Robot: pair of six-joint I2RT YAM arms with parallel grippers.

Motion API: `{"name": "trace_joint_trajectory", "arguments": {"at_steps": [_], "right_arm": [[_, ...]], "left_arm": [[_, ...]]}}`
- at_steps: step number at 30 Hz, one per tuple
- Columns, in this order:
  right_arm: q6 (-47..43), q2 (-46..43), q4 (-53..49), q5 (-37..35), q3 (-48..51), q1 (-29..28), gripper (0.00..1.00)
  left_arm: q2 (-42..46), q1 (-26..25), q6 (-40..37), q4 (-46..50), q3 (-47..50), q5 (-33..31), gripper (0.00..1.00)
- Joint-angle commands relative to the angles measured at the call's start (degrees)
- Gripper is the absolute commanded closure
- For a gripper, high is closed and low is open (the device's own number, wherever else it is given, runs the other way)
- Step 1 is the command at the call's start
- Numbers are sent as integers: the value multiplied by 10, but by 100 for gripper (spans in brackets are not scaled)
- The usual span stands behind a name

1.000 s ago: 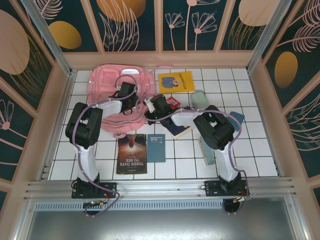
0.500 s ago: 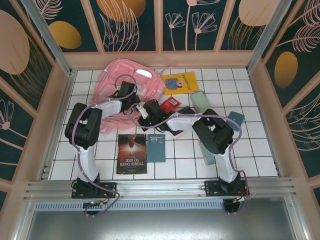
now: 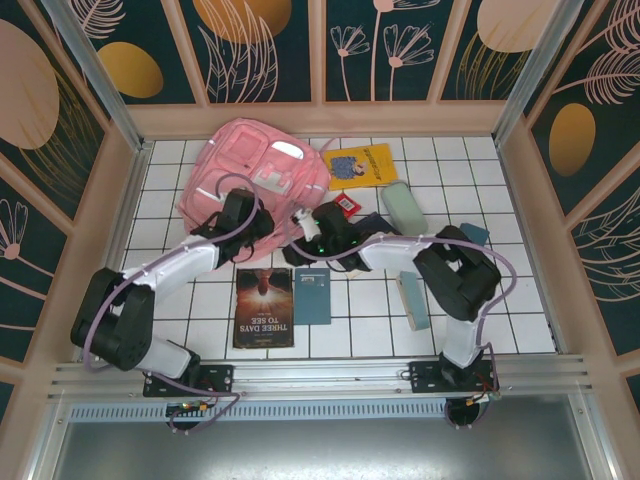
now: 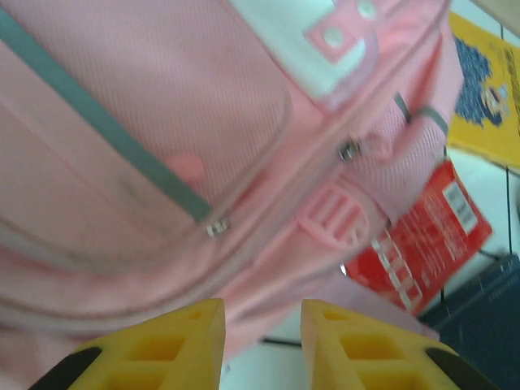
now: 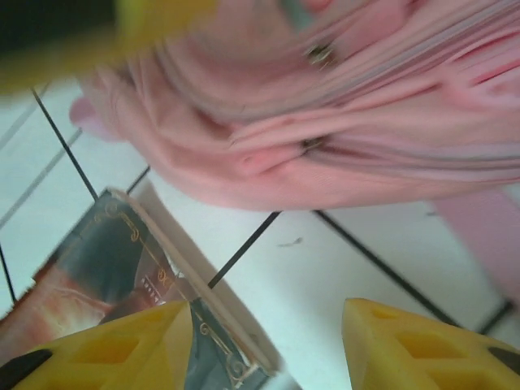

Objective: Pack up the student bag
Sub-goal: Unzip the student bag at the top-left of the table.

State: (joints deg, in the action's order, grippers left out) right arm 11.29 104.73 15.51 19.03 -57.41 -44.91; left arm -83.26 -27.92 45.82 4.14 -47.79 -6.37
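Pretty sure this is a robotics lab test cell. A left arm (image 3: 180, 265) and a right arm (image 3: 460, 280) are bolted to an aluminium rail (image 3: 320, 372) at the near edge of a white tiled table (image 3: 520, 320). The whole thing is boxed in by a wooden frame (image 3: 320, 118) holding dark teal panels (image 3: 400, 50) printed with flowers and leaves, like a staged backdrop.
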Motion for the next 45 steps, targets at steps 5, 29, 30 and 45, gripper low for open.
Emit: {"name": "trace_joint_trajectory", "arguments": {"at_steps": [5, 29, 30, 45], "right_arm": [[95, -51, 99, 32, 46, 39, 48], [109, -44, 107, 32, 55, 39, 48], [108, -43, 107, 32, 56, 39, 48], [210, 27, 87, 17, -19, 67, 50]], "left_arm": [[15, -58, -39, -2, 54, -57, 71], [-191, -58, -166, 59, -84, -176, 70], [-194, -58, -170, 59, -96, -177, 70], [-119, -58, -157, 57, -83, -182, 71]]}}
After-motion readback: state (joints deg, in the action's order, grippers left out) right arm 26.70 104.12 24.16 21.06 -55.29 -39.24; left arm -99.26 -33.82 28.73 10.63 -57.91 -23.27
